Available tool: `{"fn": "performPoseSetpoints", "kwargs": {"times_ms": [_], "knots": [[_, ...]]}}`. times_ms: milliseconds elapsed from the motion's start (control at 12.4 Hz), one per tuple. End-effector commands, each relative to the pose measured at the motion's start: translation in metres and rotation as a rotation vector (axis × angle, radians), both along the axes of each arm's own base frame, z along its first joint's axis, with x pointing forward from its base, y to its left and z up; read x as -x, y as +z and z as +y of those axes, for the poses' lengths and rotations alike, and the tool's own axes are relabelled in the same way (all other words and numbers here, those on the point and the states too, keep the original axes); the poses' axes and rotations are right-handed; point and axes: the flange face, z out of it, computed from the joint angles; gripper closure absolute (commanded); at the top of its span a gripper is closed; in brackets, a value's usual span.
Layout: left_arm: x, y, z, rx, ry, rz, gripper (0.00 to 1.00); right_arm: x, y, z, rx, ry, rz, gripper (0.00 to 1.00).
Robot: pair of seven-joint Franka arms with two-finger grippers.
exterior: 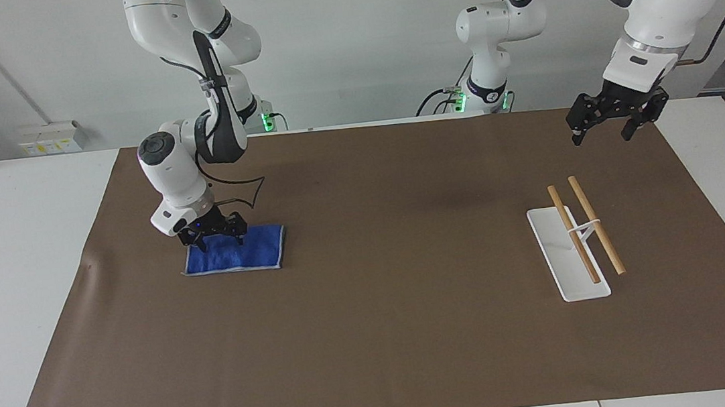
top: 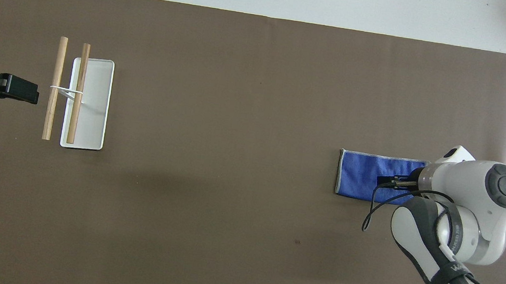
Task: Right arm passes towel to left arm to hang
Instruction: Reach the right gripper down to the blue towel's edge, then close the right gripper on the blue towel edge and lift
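The blue towel [exterior: 253,252] lies flat on the brown mat at the right arm's end of the table; it also shows in the overhead view [top: 357,174]. My right gripper [exterior: 219,237] is open and points down, its fingertips low over the part of the towel toward the right arm's end. I cannot tell whether they touch the cloth. In the overhead view the right gripper [top: 392,181] sits over the towel's middle width. My left gripper [exterior: 603,131] is open and empty, waiting in the air at the left arm's end, near the rack; it also shows in the overhead view [top: 23,89].
A rack with a white base [exterior: 552,244] and two wooden rods [exterior: 597,226] stands at the left arm's end; the base [top: 93,108] and rods [top: 53,88] also show in the overhead view. A brown mat [exterior: 400,307] covers the table.
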Motion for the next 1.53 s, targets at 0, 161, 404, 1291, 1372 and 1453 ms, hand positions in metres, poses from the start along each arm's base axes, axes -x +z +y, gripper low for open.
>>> {"fn": "performPoseSetpoints", "kwargs": {"times_ms": [0, 161, 404, 1291, 1372, 1453], "knots": [[0.007, 0.001, 0.001, 0.006, 0.011, -0.016, 0.0, 0.002, -0.002, 0.0, -0.016, 0.006, -0.013, 0.11], [0.007, 0.001, 0.001, 0.006, 0.012, -0.016, 0.0, 0.005, -0.005, 0.0, -0.016, 0.004, -0.007, 0.41], [0.007, 0.001, 0.001, 0.006, 0.012, -0.016, 0.0, 0.005, -0.004, 0.001, -0.017, -0.008, -0.006, 0.91], [0.003, 0.001, -0.001, 0.027, 0.183, -0.05, 0.0, -0.072, 0.157, 0.072, -0.295, -0.254, -0.045, 1.0], [0.002, -0.002, -0.003, 0.036, 0.254, -0.058, 0.0, -0.077, 0.176, 0.082, -0.375, -0.356, -0.036, 1.0], [0.002, -0.007, -0.005, 0.045, 0.32, -0.067, 0.0, -0.08, 0.189, 0.087, -0.447, -0.436, -0.02, 1.0]]}}
